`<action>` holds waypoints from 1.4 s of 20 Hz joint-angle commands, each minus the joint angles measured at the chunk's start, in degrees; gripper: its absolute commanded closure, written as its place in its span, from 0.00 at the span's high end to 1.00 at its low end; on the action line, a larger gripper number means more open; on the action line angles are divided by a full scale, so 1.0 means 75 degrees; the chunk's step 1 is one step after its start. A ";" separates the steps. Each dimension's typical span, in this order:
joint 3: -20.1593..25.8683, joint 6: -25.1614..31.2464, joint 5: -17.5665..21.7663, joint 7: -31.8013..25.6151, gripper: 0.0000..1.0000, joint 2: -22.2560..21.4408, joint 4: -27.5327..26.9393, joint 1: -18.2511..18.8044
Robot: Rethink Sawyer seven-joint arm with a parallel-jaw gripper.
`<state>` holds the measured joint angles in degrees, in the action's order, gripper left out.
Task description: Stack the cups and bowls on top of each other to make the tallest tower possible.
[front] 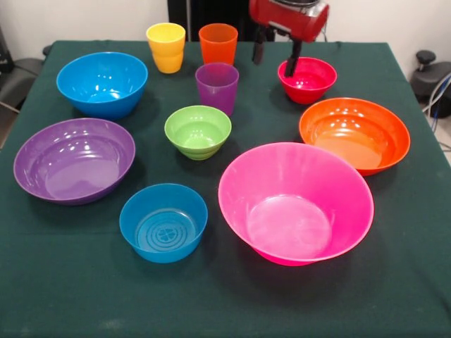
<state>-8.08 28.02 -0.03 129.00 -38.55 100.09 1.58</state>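
Nearest the camera, a small glossy blue plastic bowl (pixel 163 222) and a large glossy pink plastic bowl (pixel 296 203) stand upright side by side on the green-clothed desk (pixel 63 296). Behind them come a mid-sized purple plastic bowl (pixel 74 160), a small green plastic bowl (pixel 198 131) and a mid-sized orange plastic bowl (pixel 354 134). Farther back stand a mid-sized blue plastic bowl (pixel 102 83), a translucent purple plastic cup (pixel 217 87) and a small red plastic bowl (pixel 307 79), with a yellow plastic cup (pixel 166 47) and an orange plastic cup (pixel 218 44) at the far edge. All vessels sit open side up and apart from one another; nothing is nested, so no tower exists yet.

Suspended from the red arm at the top, the pincer (pixel 276 55) has its two dark fingers spread apart and empty, one finger (pixel 292 60) reaching down at the red bowl's far rim, the other outside it.

Judged from this arrangement, the step in hand is the first pick, with the red bowl as the likely object. The next move would call for closing on that thin rim, lifting clear, and setting the bowl into a wider one. Glossy, thin-walled plastic may slip or tilt in a rim grasp.
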 commanded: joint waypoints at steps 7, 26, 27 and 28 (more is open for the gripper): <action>0.0827 -0.0185 0.0534 -0.0204 1.00 0.0114 0.0158 0.0922; -0.1175 0.0294 -0.1558 0.4118 1.00 0.0487 0.0233 -0.0989; -0.1323 0.0271 -0.1762 0.4372 1.00 0.0543 0.0249 -0.1161; -0.1428 0.0246 -0.1879 0.4476 1.00 0.0579 0.0261 -0.1276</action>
<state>-18.58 27.53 -11.52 146.44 -38.00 100.92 -7.25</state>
